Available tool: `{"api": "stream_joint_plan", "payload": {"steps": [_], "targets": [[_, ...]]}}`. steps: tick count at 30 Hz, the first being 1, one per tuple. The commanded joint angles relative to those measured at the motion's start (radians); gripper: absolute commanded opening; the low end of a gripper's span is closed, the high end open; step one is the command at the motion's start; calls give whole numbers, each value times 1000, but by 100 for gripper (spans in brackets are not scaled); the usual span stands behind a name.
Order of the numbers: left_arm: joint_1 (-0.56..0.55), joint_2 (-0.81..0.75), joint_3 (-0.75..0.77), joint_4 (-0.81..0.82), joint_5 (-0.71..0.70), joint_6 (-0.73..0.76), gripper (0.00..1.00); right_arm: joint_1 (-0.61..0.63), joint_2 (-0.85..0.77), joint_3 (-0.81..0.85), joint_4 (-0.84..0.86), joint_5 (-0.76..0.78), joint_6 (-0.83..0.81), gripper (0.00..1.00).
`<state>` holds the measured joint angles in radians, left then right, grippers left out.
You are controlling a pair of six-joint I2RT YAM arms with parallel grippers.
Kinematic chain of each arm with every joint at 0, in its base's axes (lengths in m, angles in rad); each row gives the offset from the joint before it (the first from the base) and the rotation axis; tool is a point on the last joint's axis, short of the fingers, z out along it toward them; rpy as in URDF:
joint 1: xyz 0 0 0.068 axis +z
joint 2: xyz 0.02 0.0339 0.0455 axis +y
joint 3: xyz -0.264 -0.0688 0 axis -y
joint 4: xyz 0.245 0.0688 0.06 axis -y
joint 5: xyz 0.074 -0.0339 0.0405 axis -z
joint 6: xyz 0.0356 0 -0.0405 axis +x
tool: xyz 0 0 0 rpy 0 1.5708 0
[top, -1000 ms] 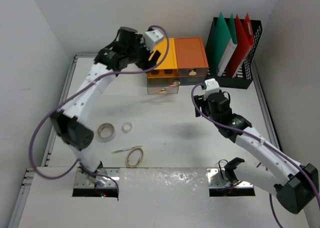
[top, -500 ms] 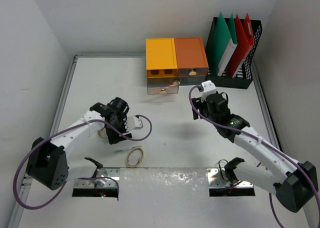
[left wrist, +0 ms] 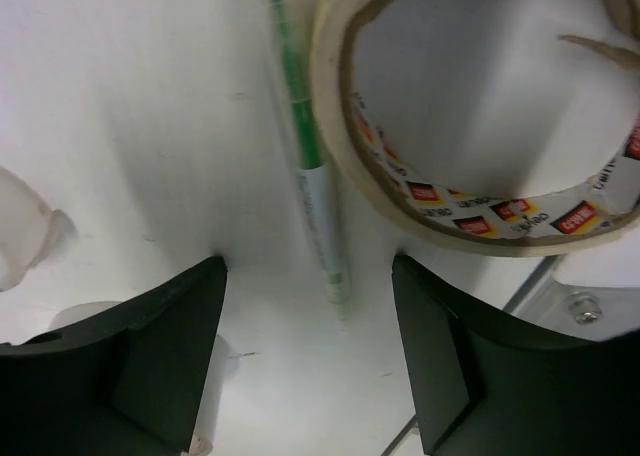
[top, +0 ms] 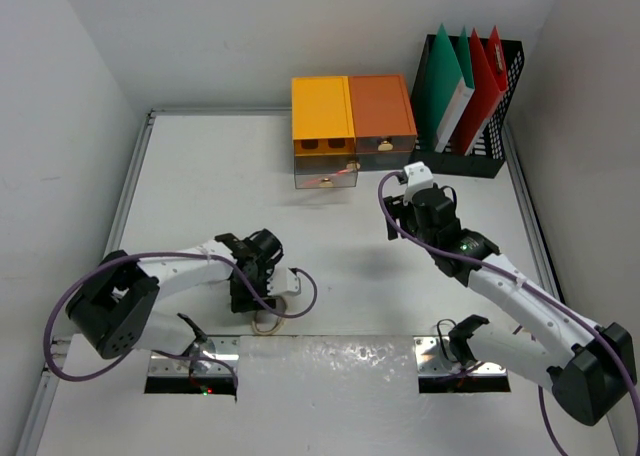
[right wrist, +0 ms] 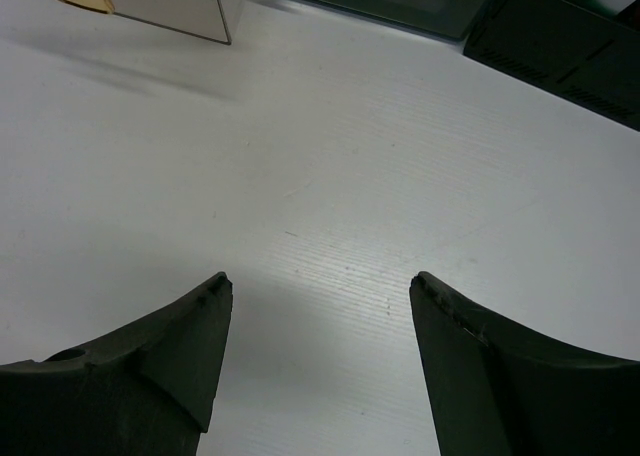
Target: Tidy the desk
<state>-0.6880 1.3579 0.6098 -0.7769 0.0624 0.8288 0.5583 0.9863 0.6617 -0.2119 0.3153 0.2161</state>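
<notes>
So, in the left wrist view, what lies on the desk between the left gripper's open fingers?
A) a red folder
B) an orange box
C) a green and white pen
C: the pen runs down into the gap of the left gripper, right beside a tape roll.

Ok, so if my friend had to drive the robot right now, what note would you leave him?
Left gripper: open, empty, low over the green pen, one finger on each side of it.
Right gripper: open, empty, above bare desk near the drawer boxes.
Things: pen and tape roll lie side by side at the desk's near edge; folders stand in the black holder.
Done: neither pen nor tape put away.
Left: grasp the pen, stow it, then the tape, probably in the drawers.
</notes>
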Motion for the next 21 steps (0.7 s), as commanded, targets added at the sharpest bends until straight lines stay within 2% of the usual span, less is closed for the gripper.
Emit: {"api": "stream_joint_plan", "payload": {"steps": [1,4,5,7,8,12,17,21], "targets": [[-8,10,-15,82,-4,-23,65,-3,-17,-2,23,31,-6,71],[-7,14,-33,125,-10,-36,61,-3,-14,-14,32,39,-9,71],[-7,18,-44,140,-22,-43,51,-3,-12,-14,34,41,-11,71],[-7,46,-47,175,-47,-60,40,-1,-8,-13,36,38,-14,71],[-7,58,-42,180,-46,-66,30,-3,0,-7,32,36,-18,71],[-7,90,-19,192,-9,-94,2,-3,5,-2,26,42,-24,71],[-7,78,94,206,-12,-177,0,-1,-1,-11,25,45,-23,71],[-7,66,258,137,63,-241,0,-3,-6,-8,14,50,-20,71]]}}
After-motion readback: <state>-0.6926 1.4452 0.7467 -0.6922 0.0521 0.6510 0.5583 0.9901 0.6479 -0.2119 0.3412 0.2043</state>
